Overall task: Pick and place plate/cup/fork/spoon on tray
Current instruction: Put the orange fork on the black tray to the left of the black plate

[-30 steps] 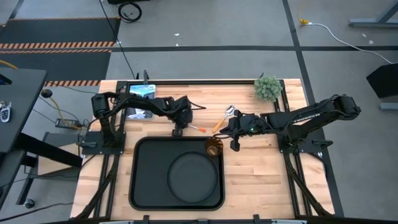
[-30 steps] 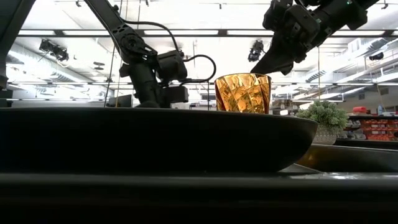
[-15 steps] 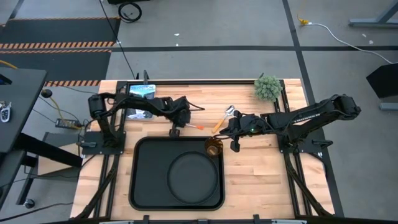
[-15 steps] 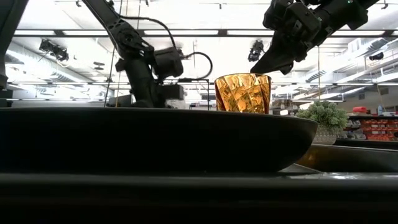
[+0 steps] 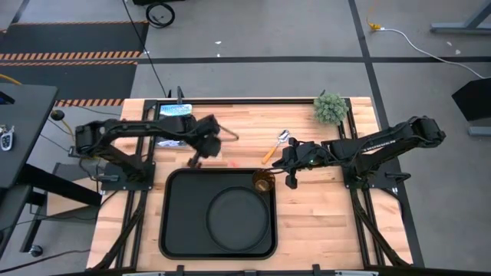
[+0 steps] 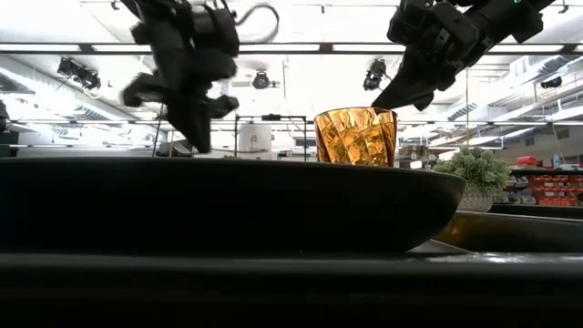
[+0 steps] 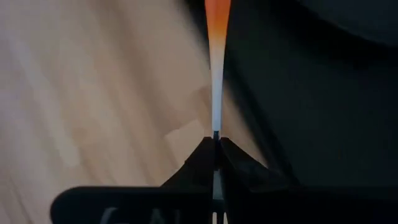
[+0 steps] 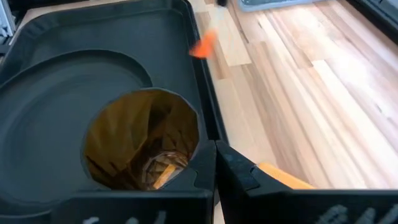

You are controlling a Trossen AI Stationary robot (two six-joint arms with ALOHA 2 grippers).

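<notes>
The black tray lies at the table's near middle. The round black plate lies in it, and the amber cup stands upright in its far right corner. My left gripper is just beyond the tray's far edge, raised, and is shut on the fork. The fork's red handle shows blurred in the right wrist view. The spoon lies on the table beyond the cup. My right gripper is shut and empty, just right of the cup. My left gripper pinches the fork's silver metal end between its two fingertips. The fork sticks out ahead of the fingers, in line with them, its red-orange handle farthest away. I cannot tell whether the handle end touches the table.
A small green plant stands at the far right of the table. A flat blue-and-black item lies at the far left. The spoon's yellow-orange handle shows on the wood right beside my right gripper's fingers.
My left gripper has gone toward the table's left edge and up, quickly in the last half second. The fork has come with it from where it lay beyond the tray's far edge. My right gripper has kept still.
</notes>
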